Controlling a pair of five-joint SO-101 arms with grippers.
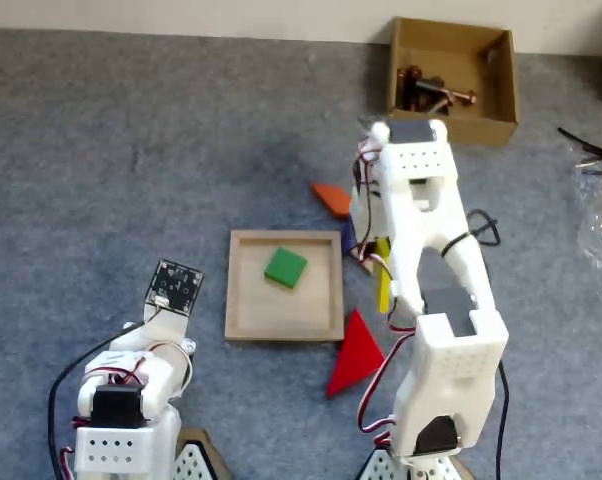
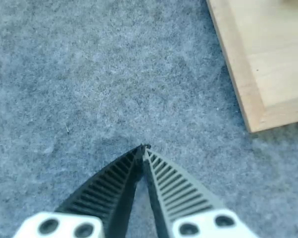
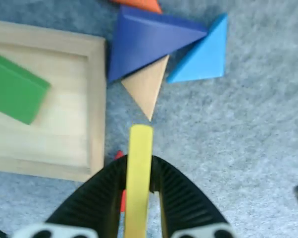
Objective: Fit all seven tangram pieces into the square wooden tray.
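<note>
The square wooden tray (image 1: pixel 285 237) lies flat on the grey carpet with one piece in it, the green square (image 1: pixel 285 267). The square sits askew near the tray's far rim and is not pushed into a corner, so most of the floor is open for the other six.

Just outside the rim on the tray's right-arm side, the right gripper (image 3: pixel 138 166) has its claw closed on the yellow piece (image 3: pixel 140 144). The piece stands on edge with its flat faces pinched between the jaws and its free end sticking out ahead of them. That grip probably suits lifting the thin slab over the rim, though it would have to be laid flat to seat.

Beyond the same rim, toward the tray's far corner, three triangles crowd together: the dark blue triangle (image 3: pixel 149 42), the tan triangle (image 3: pixel 145 89) tucked against it, and the light blue triangle (image 3: pixel 203 52). The orange piece (image 1: pixel 332 198) lies a little farther out. The red triangle (image 1: pixel 356 352) rests just off the tray's near corner on that side. All five wait within the right arm's reach.

On the tray's opposite side, the left gripper (image 2: pixel 143 148) hangs over bare carpet near the tray's near corner, its claw pressed shut on nothing, seemingly parked out of the way. A cardboard box (image 1: pixel 502 85) stands well beyond the tray's far side.
</note>
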